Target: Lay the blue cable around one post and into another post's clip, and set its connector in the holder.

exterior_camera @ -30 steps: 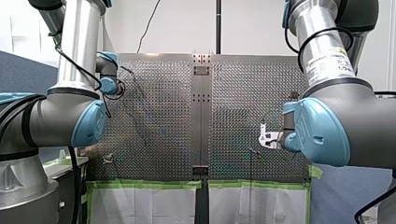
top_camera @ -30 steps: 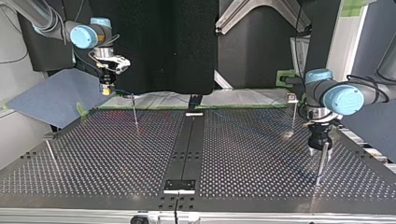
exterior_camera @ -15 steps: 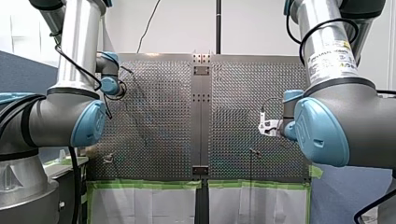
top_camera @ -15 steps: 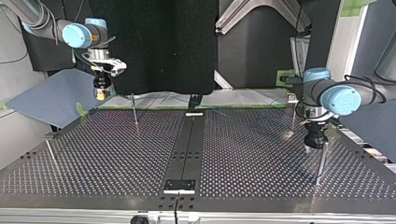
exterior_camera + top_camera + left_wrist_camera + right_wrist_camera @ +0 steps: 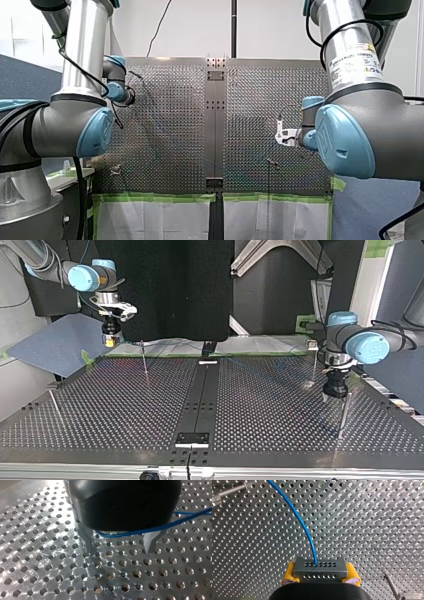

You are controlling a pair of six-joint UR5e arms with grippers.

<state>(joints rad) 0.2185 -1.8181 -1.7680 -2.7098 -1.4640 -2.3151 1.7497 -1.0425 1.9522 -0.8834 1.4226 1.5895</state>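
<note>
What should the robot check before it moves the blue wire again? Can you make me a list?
1. The connector is clamped in my right gripper: ok, with yellow pads on both sides.
2. The blue cable is joined to the connector: ok.
3. My left gripper is ready to catch the cable: ok, its fingers are apart and the cable crosses between them.
4. The cable goes round a post: cannot tell, it is too thin to follow.
5. The connector is set down: not ok, it is held above the table.
</note>
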